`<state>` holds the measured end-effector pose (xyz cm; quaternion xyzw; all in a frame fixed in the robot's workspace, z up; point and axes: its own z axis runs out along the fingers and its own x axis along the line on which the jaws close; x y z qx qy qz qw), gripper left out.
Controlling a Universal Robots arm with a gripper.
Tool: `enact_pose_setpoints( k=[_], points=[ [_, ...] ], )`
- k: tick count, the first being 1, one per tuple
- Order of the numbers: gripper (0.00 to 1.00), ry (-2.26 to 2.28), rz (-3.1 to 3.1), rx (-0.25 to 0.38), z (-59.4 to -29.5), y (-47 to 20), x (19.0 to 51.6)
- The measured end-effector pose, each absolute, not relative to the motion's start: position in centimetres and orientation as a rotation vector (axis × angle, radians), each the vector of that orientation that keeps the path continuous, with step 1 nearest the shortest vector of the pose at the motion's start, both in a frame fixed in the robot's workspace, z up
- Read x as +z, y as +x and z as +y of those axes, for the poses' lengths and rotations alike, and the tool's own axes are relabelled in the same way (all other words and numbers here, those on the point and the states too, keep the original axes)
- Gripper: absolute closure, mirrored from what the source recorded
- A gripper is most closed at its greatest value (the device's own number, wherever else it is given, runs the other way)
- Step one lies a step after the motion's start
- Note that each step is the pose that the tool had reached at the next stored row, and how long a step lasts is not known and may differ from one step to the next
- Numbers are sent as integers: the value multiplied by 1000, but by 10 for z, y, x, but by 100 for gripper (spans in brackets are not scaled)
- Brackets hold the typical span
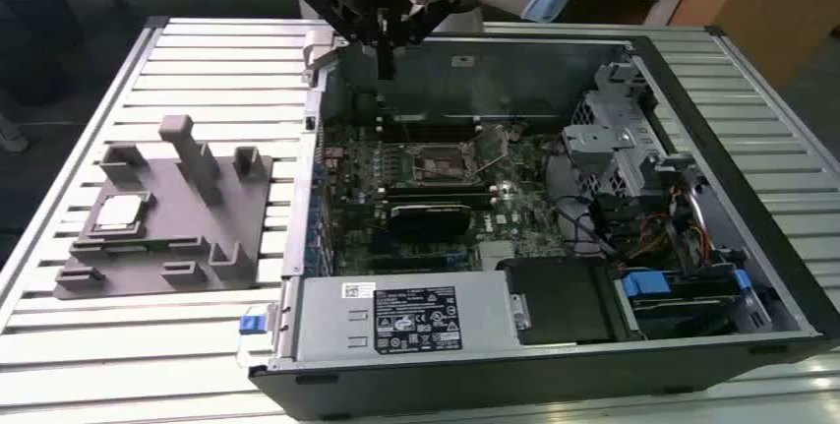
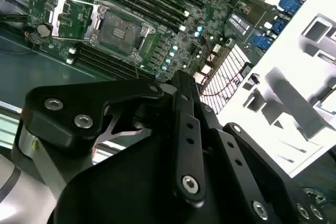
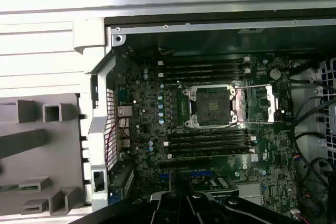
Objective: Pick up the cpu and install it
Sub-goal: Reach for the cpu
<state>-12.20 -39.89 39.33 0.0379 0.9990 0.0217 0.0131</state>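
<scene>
One slatted metal table (image 1: 79,345) carries the whole setup and keeps it level.

Case (image 1: 525,380) lies on its side with the lid off, so the board faces up and can be reached from above.

Grey holder (image 1: 197,247) sits on the table just beside the case, at the exterior view's left. Its posts and pockets look made to keep small parts in known spots.

Board (image 3: 157,129) is green and seated in the floor of the case, with memory slots on either side of the socket.

Gripper (image 1: 385,70) hangs above the far wall of the case, pointing down, jaws together and holding nothing. My guess is it sits high so the wrist cameras get an open look at the board.

Socket (image 3: 212,106) is near the board's middle. Its metal frame (image 3: 257,103) is swung open to one side, leaving the contacts bare with no chip in place. In the second wrist view the socket (image 2: 118,31) looks the same.

Cpu (image 1: 118,212) lies flat, silvery top up, in a shallow pocket of the holder, well apart from both gripper and socket. Pick-up not yet made.
</scene>
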Motion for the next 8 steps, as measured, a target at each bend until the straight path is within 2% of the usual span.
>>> enact_pose_setpoints(
  k=[8],
  points=[
    [89, 118, 3112, 68, -399, -122, 393]
  ],
)
